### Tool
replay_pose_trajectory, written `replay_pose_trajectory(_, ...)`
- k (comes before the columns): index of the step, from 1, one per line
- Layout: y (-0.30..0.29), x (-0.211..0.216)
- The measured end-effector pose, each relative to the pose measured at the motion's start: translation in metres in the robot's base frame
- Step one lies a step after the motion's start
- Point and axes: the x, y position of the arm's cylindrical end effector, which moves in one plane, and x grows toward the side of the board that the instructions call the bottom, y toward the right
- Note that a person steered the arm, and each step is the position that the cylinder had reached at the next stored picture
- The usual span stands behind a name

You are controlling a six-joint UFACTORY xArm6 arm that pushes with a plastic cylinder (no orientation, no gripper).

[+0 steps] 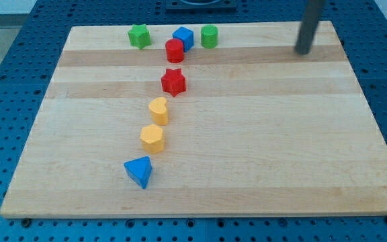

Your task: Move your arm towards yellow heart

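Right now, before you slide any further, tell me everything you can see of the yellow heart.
The yellow heart is a small, solid block, plastic by its look, matte yellow with a lighter top face, lying flat on the wooden board left of centre. Nothing touches it: the red star sits just above and right, the yellow hexagon just below. My tip is far off, near the view's top right.
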Motion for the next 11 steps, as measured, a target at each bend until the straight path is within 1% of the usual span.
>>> replay_pose_trajectory(1, 0.028, -0.037)
replay_pose_trajectory(5, 0.028, -0.048)
replay_pose_trajectory(6, 0.018, -0.083)
replay_pose_trajectory(7, 0.000, -0.084)
replay_pose_trajectory(8, -0.031, -0.084)
replay_pose_trajectory(9, -0.080, -0.084)
replay_pose_trajectory(10, -0.114, -0.082)
replay_pose_trajectory(11, -0.126, -0.079)
